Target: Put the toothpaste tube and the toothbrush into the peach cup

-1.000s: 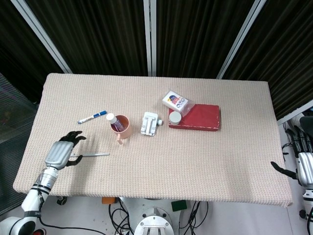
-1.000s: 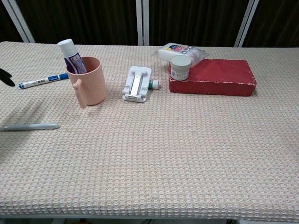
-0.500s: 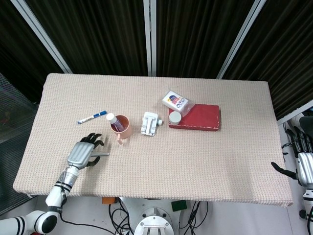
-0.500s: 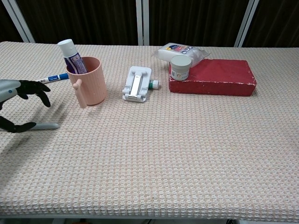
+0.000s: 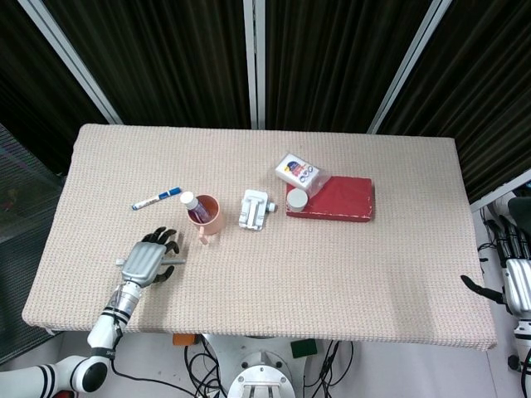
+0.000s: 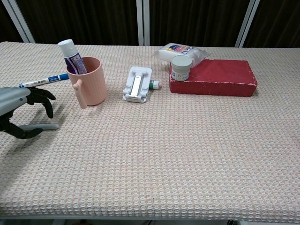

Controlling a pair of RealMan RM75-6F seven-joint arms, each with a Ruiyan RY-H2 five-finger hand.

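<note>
The peach cup [image 5: 207, 215] [image 6: 89, 82] stands upright left of the table's centre, with the toothpaste tube [image 5: 190, 201] [image 6: 71, 55] leaning inside it, cap up. In front of the cup and to its left, the grey toothbrush [image 5: 174, 262] [image 6: 45, 126] lies flat on the cloth. My left hand [image 5: 148, 261] [image 6: 19, 110] arches over the brush's left part, fingers above and thumb below it, still apart and not clamped on it. That end of the brush sticks out to the left of the hand. My right hand [image 5: 508, 277] hangs beyond the table's right edge, fingers spread, holding nothing.
A blue-and-white pen [image 5: 157, 197] [image 6: 43, 81] lies behind my left hand. A white folding stand [image 5: 254, 210] [image 6: 138, 84] sits right of the cup. Further right are a red block [image 5: 332, 199] [image 6: 215, 77], a small white jar [image 6: 181, 68] and a wrapped packet [image 6: 180, 50].
My left hand has come in from the table's left edge toward the cup and settled over the toothbrush, fingers curling down around it. The brush, cup and right hand have stayed put.
</note>
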